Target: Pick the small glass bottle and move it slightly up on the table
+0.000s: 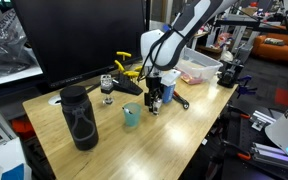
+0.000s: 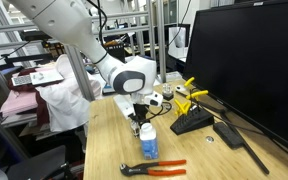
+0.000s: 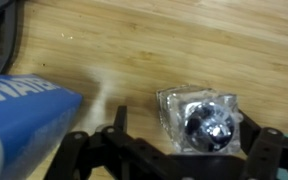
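**A:** How does the claw stand?

**B:** In the wrist view the gripper [image 3: 184, 135] is low over the table [image 3: 184, 40]. Its jaws are spread and clamp nothing, with the small glass bottle [image 3: 199, 120] between them, cap up.

**A:** What could go wrong?

**B:** It sits nearer the three-o'clock finger, so an uneven close could shove or tip it. The blue bottle [image 3: 24, 110] stands just beside at nine o'clock, and that finger might knock it. Smooth glass may also slip on lifting.
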Controlling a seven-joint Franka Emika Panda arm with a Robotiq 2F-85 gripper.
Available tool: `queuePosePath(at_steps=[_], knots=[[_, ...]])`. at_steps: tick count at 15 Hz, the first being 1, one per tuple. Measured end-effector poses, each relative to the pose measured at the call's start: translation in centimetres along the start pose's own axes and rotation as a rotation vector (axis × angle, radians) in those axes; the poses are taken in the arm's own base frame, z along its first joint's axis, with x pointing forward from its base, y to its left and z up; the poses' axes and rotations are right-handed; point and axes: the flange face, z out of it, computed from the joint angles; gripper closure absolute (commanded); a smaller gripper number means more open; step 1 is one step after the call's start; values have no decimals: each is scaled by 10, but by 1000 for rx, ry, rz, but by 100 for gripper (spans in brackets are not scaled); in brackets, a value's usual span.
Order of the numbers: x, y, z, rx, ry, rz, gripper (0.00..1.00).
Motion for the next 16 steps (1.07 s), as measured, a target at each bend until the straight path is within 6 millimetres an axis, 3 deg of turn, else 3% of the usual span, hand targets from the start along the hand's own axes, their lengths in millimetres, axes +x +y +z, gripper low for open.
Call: queuePosePath(at_steps=[1,4,9,13,16], knots=[[-1,-2,1,1,-2,-10,7],[-1,-5,0,3,4,-26,40],[0,-4,-1,5,12,-30,73],[2,-3,-12,7,31,-27,82],[3,-3,-18,18,44,-13,82]])
